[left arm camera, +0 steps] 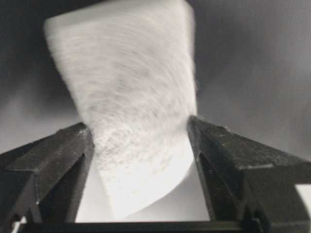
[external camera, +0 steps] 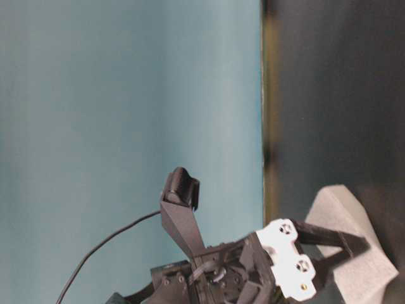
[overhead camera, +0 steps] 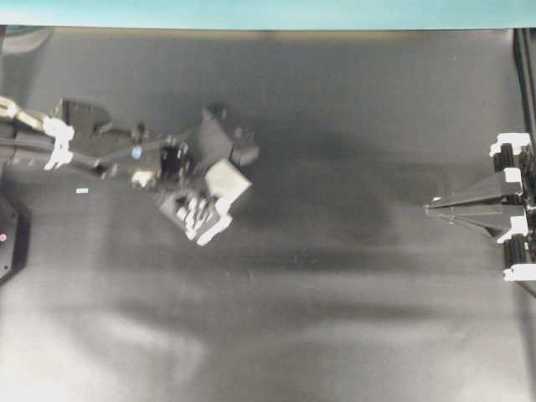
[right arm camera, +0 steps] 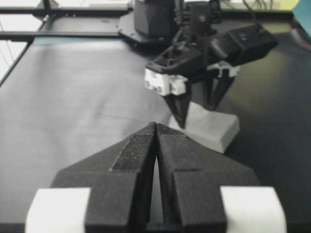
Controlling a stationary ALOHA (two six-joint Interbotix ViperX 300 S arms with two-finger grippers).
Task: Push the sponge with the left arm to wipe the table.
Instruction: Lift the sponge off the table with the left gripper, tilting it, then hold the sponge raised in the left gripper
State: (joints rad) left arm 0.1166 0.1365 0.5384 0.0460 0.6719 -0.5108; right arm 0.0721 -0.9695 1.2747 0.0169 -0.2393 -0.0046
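The sponge point(overhead camera: 227, 183) was seen lying flat on the black worktop point(overhead camera: 352, 318), left of the worktop's middle in the overhead view and well below the teal strip point(overhead camera: 251, 12) that bordered the far edge. The left arm point(overhead camera: 92, 142) was stretched out from the left edge, and its claw point(overhead camera: 219, 181) was set down over the sponge. In the left wrist view the sponge point(left arm camera: 131, 111) was held between the two dark fingers point(left arm camera: 53, 160), each pressed against one side of the block, so the left claw was closed partway, to the sponge's width, and gripped it. From the right wrist view the same fingers point(right arm camera: 179, 108) were seen pointing down, one in front of the sponge point(right arm camera: 206, 126) and one behind it, with the block resting on the worktop point(right arm camera: 73, 107).

A tiny pale speck point(overhead camera: 82, 191) was seen on the worktop to the left of the sponge, just below the left arm.

The right claw point(overhead camera: 435, 208) was held near the right edge, well apart from the sponge and pointing toward it. Its fingers point(right arm camera: 136, 155) were brought together with only a thin slit between them, and nothing was held.
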